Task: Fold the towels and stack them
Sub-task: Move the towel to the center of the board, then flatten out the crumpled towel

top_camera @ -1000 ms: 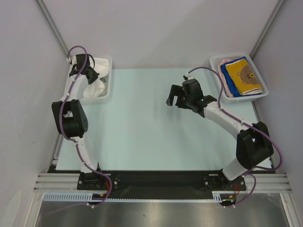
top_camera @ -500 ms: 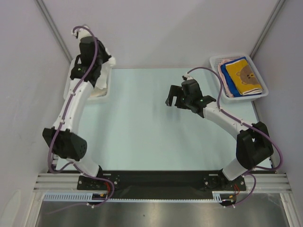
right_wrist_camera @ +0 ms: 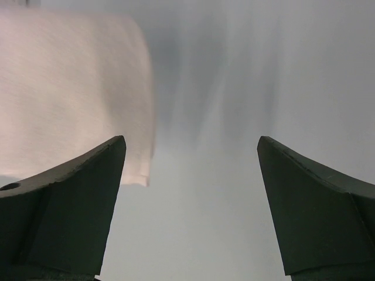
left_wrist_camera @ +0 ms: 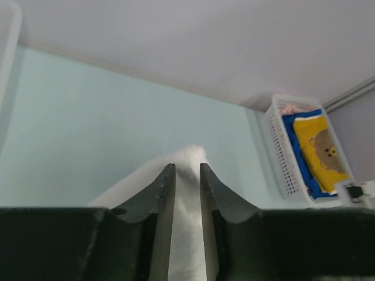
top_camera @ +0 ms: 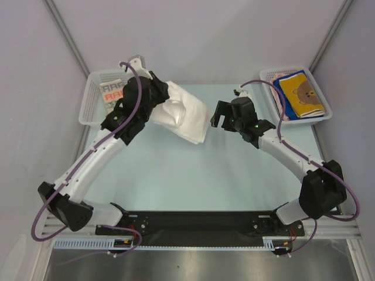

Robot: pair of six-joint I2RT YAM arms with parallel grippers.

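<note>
Towel [top_camera: 186, 112] edge just beside right claw [top_camera: 217, 115].

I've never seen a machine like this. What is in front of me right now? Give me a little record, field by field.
Left jaws: nearly closed, white towel between them, held out over the table
Right jaws: wide open, empty, just right of the white towel
Left basket: lettered towel inside
Right basket: yellow bear towel lying on a blue towel
Progress: right basket's towels look folded and stacked; white towel not yet folded
</note>
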